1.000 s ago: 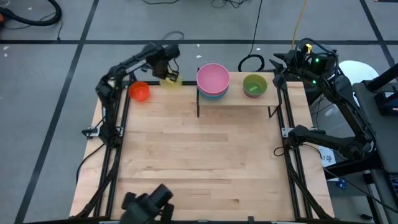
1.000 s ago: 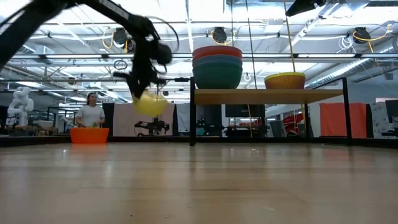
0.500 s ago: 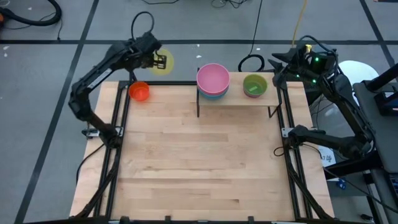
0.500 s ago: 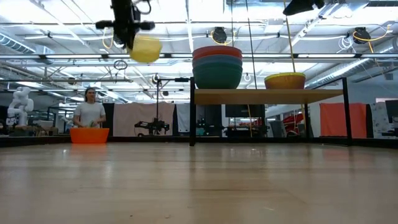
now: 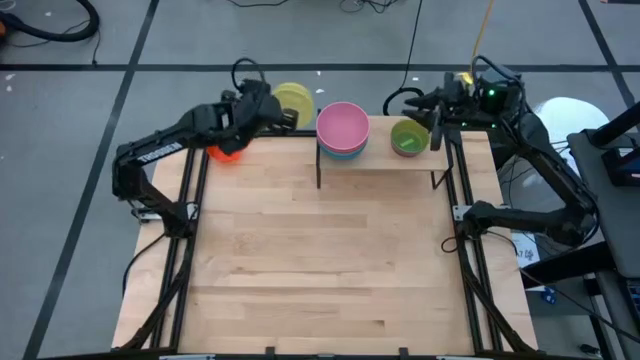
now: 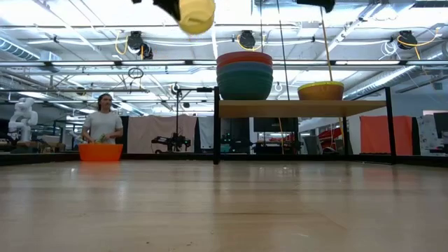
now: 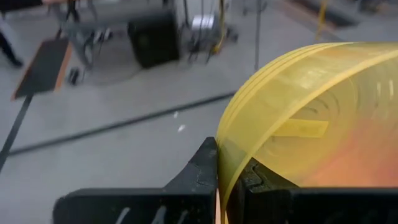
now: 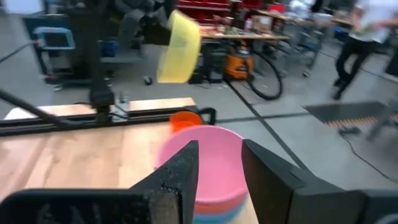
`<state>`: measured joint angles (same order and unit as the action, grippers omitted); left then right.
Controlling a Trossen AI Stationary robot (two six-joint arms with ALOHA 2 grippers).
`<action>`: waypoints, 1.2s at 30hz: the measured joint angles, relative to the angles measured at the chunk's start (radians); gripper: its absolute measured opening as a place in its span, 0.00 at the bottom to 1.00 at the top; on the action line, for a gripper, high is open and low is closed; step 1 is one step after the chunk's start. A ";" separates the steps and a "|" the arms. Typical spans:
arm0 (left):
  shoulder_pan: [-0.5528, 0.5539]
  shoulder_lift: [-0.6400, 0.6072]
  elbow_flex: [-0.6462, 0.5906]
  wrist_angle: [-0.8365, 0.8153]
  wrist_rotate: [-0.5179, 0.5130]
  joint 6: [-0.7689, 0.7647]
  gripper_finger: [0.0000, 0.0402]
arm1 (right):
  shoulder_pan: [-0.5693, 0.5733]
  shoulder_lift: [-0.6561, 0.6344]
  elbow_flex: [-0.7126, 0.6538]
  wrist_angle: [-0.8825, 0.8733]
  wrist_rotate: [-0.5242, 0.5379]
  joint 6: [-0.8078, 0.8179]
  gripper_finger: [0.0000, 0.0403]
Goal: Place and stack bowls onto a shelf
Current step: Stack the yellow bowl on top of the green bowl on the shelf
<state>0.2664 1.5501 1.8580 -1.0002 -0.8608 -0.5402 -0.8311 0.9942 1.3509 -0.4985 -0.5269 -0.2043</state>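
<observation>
left tool [image 5: 272, 108] clamps the rim of a round yellow plastic bowl [image 5: 292, 100], tipped on edge high above the tabletop [image 5: 320, 250].
it has moved closer to the small light-wood shelf [image 5: 380, 158], which holds a pink-topped bowl stack [image 5: 342, 128] and a green bowl [image 5: 409, 137]; right tool [image 8: 217, 171] open by the shelf.

Bright even overhead lighting, soft shadows, wrist views motion-blurred, ceiling lamps glaring
</observation>
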 joint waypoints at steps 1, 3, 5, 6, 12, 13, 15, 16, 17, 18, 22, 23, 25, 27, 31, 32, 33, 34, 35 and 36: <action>-0.021 0.000 0.000 0.036 -0.024 0.018 0.01 | 0.022 0.007 0.000 0.011 0.000 -0.006 0.28; -0.059 0.005 0.000 0.119 -0.070 0.076 0.01 | 0.067 0.020 0.000 0.035 0.001 -0.020 0.28; -0.086 0.017 0.001 0.210 -0.111 0.133 0.01 | 0.111 0.035 0.000 0.074 0.001 -0.022 0.28; -0.093 0.024 0.001 0.247 -0.126 0.162 0.01 | 0.131 0.044 0.000 0.098 0.001 -0.023 0.28; -0.105 0.107 0.001 0.503 -0.166 0.341 0.01 | 0.232 0.103 0.000 0.222 0.065 -0.044 0.28; -0.103 0.120 0.001 0.532 -0.166 0.372 0.01 | 0.243 0.111 0.000 0.233 0.092 -0.061 0.28; -0.096 0.148 -0.001 0.586 -0.169 0.413 0.01 | 0.264 0.127 0.000 0.252 0.166 -0.094 0.28; -0.095 0.161 -0.001 0.626 -0.170 0.428 0.01 | 0.272 0.136 0.000 0.256 0.194 -0.104 0.28; -0.092 0.168 -0.001 0.648 -0.171 0.441 0.01 | 0.279 0.145 0.000 0.257 0.227 -0.113 0.28; -0.086 0.171 -0.001 0.666 -0.170 0.454 0.01 | 0.286 0.155 0.000 0.260 0.256 -0.120 0.28; -0.073 0.189 0.002 0.741 -0.163 0.492 0.01 | 0.307 0.199 0.000 0.271 0.309 -0.126 0.28; -0.069 0.191 0.000 0.741 -0.161 0.505 0.01 | 0.314 0.210 0.000 0.280 0.319 -0.126 0.28; -0.064 0.200 0.000 0.762 -0.147 0.514 0.01 | 0.325 0.237 0.000 0.307 0.321 -0.125 0.28; -0.058 0.201 0.000 0.766 -0.123 0.513 0.01 | 0.336 0.258 0.000 0.336 0.323 -0.125 0.28; -0.054 0.201 0.000 0.766 -0.110 0.513 0.01 | 0.367 0.292 0.000 0.394 0.440 -0.133 0.28; -0.053 0.201 0.000 0.766 -0.112 0.513 0.01 | 0.376 0.298 0.000 0.407 0.489 -0.134 0.28; -0.053 0.201 0.000 0.766 -0.113 0.513 0.01 | 0.384 0.303 0.000 0.413 0.535 -0.138 0.28; -0.053 0.201 0.000 0.767 -0.113 0.517 0.01 | 0.391 0.308 0.000 0.415 0.571 -0.147 0.28; -0.053 0.201 0.000 0.766 -0.114 0.521 0.01 | 0.398 0.310 0.000 0.415 0.595 -0.156 0.28; -0.053 0.201 0.000 0.765 -0.114 0.524 0.01 | 0.403 0.311 0.000 0.413 0.606 -0.161 0.28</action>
<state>0.2134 1.7515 1.8580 -0.2348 -0.9752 -0.0163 -0.4278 1.3047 1.3506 -0.0851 0.0791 -0.3658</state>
